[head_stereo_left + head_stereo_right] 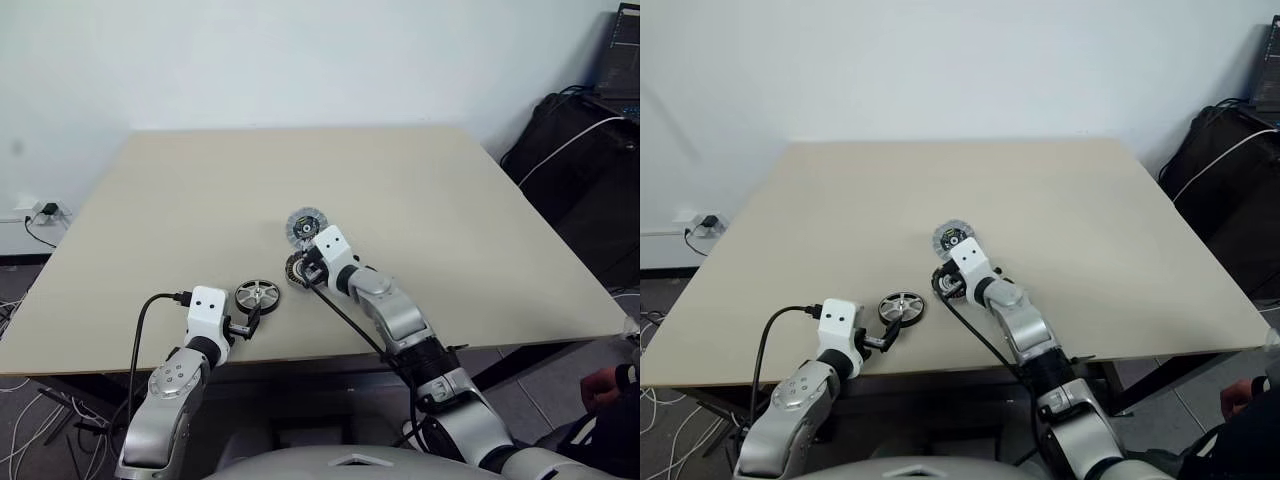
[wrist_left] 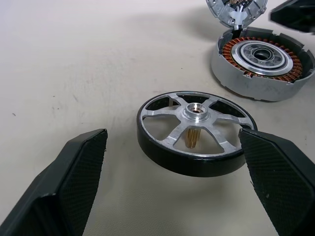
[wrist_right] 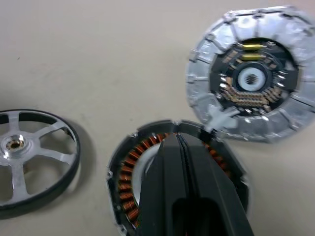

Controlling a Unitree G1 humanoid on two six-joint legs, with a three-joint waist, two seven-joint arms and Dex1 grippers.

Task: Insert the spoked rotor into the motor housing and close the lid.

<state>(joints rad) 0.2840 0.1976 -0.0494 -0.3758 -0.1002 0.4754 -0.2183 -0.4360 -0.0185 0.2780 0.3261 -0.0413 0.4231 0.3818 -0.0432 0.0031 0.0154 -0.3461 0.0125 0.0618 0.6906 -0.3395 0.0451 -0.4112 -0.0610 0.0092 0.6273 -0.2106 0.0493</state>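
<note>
The spoked rotor [image 2: 197, 132] lies flat on the table, a silver wheel with a dark rim. My left gripper [image 2: 172, 142] is open, one finger on each side of the rotor and a little short of it, not touching. Just beyond stands the motor housing [image 3: 129, 169], its copper windings showing. My right gripper [image 3: 177, 136] is shut with nothing in it, its tips hanging over the housing and hiding part of it. The lid [image 3: 251, 73] stands tilted open at the housing's far rim, silvery face with dark centre showing.
The beige table [image 1: 420, 190] has its front edge close behind my left gripper [image 1: 247, 322]. A black bag [image 1: 580, 150] and a laptop stand past the table's right side. A person's hand [image 1: 600, 385] shows low at the right.
</note>
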